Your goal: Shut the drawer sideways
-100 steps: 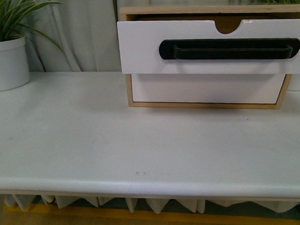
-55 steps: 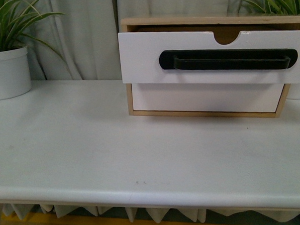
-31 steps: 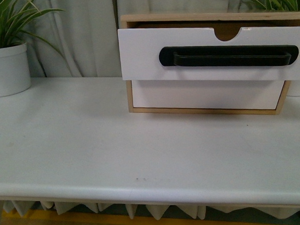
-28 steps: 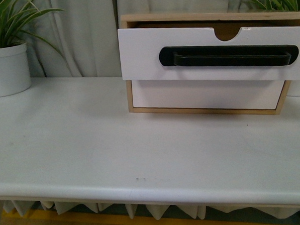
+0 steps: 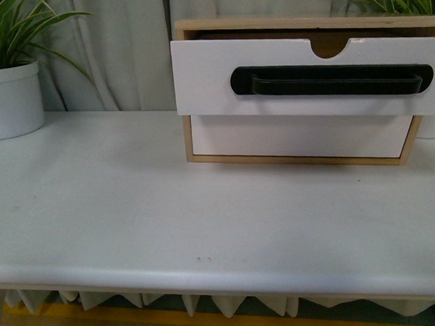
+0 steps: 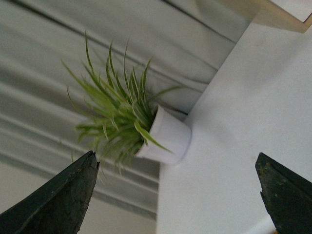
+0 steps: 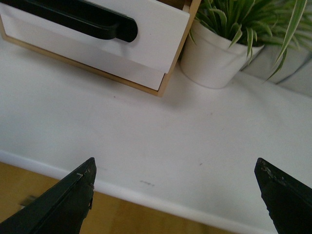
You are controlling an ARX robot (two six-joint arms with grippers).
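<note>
The drawer (image 5: pixel 207 80) has a white front, a long black bar handle (image 5: pixel 328 81) and a half-round notch in its top edge. It stands pulled out of a small wooden cabinet (image 5: pixel 297 159) at the back right of the table. Its end with the handle (image 7: pixel 92 22) also shows in the right wrist view. My left gripper (image 6: pixel 178 170) is open over the table's left side, nothing between its fingers. Open too is my right gripper (image 7: pixel 175 178), above the table's front edge, well short of the drawer. Neither arm shows in the front view.
A plain white drawer front (image 5: pixel 296 136) sits below the drawer. A potted plant (image 5: pixel 9 96) stands at the back left of the white table (image 5: pixel 169 208). Another potted plant (image 7: pixel 219 56) stands right beside the cabinet's right side. Curtains hang behind.
The front view has shifted slightly, so the cabinet sits a little lower in frame than 1.8 s ago. The drawer stays pulled out the same amount.
</note>
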